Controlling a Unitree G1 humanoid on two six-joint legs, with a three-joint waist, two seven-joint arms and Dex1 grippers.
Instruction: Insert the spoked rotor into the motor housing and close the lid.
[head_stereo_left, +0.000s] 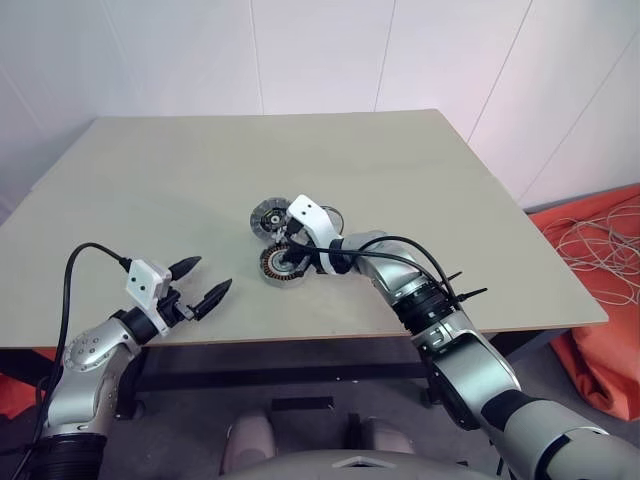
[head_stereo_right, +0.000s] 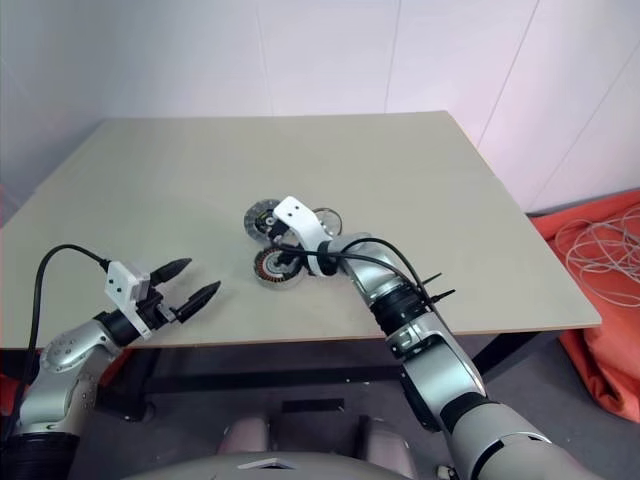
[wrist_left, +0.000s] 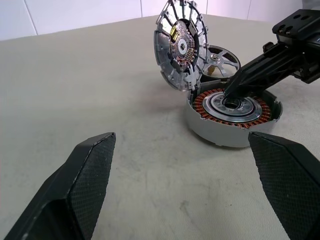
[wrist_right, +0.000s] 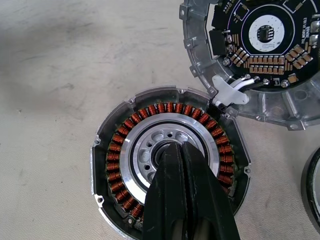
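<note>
Nearest, the left gripper (head_stereo_left: 200, 283) waits with fingers wide apart, short of the round grey motor housing (wrist_left: 232, 116) with its ring of copper windings. The right gripper (wrist_right: 181, 156), fingers pressed together and holding nothing, pokes into the housing's silvery centre. Just beyond the housing the ribbed grey lid (wrist_left: 180, 44) leans open, and the silver spoked rotor (wrist_left: 221, 56) lies behind; I'd pull that tip out before fetching the rotor.

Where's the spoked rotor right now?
The spoked rotor lies flat on the table, just behind the motor housing and beside the tilted lid, right of centre.
</note>
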